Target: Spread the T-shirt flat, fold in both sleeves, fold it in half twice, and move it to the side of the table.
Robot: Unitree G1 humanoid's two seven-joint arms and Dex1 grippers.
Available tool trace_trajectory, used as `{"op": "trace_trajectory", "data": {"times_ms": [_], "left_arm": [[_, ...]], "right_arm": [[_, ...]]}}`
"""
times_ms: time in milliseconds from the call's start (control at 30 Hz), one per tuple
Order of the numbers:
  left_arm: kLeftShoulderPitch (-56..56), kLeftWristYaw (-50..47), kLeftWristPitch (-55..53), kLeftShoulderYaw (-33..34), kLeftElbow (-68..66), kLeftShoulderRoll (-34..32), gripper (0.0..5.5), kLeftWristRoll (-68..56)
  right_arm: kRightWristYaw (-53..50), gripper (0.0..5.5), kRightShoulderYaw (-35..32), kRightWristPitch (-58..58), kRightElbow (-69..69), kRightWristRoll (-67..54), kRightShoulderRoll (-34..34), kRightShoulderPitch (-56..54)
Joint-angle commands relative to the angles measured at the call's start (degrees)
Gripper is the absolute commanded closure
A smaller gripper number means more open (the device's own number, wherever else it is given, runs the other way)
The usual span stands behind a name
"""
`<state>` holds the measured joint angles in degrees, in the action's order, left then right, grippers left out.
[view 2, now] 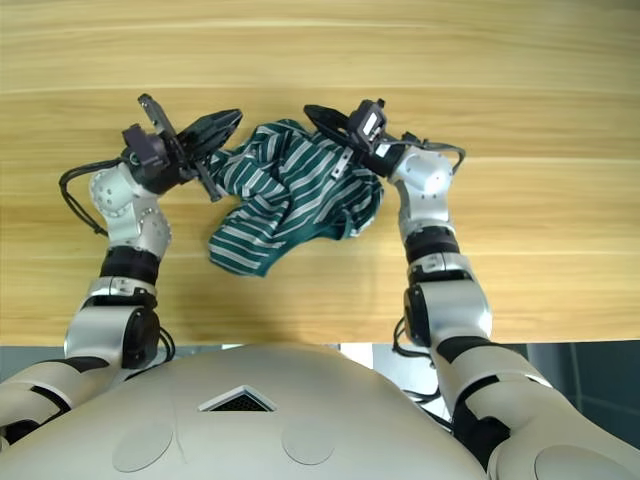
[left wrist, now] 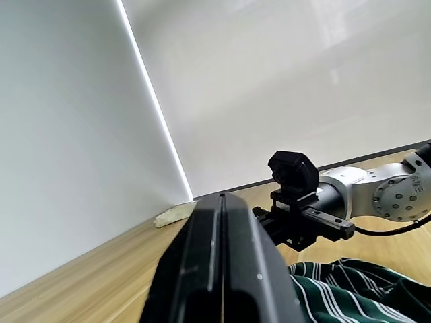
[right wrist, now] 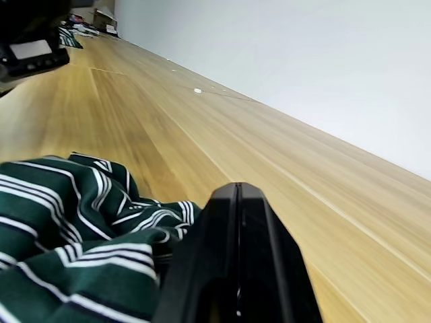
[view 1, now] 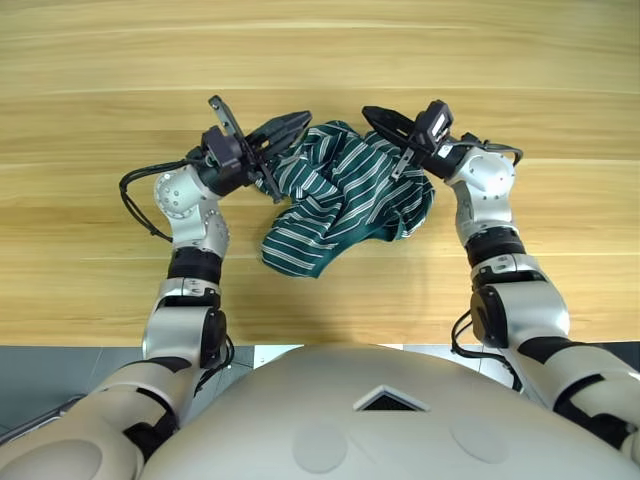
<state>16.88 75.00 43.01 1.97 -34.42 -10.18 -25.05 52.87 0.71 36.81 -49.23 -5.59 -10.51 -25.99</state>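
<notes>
Slippage is the risk: the shirt (view 1: 340,195) lies crumpled on the worktop (view 1: 320,60) between the left gripper (view 1: 300,121) and right gripper (view 1: 372,113), whose fingers are pressed together at its far edge with no cloth visibly pinched, so pulling apart may spread nothing.

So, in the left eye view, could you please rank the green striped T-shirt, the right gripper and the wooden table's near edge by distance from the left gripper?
1. Green striped T-shirt, beside the left gripper.
2. Right gripper, across the shirt's top.
3. Wooden table's near edge, by the robot.
</notes>
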Motion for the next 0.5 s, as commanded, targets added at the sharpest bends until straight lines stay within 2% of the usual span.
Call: {"op": "trace_trajectory", "data": {"times_ms": [33, 267, 500], "left_arm": [[-1.2, -0.6, -1.1, -1.2, 1.9, -1.0, 5.5, 0.9], [-2.2, -0.1, 1.5, -3.4, 1.5, -2.0, 5.5, 3.3], [-5.7, 0.7, 6.4, -7.5, 1.1, -10.1, 5.5, 11.5]], "right_arm": [[-1.4, 5.47, 1.3, -0.2, 2.0, 1.1, -0.9, 0.5], [-1.0, 5.47, 4.2, -1.0, 4.5, 2.3, -2.0, 2.4], [-0.8, 5.47, 6.3, 1.5, 5.9, 5.4, -7.6, 4.3]]}}
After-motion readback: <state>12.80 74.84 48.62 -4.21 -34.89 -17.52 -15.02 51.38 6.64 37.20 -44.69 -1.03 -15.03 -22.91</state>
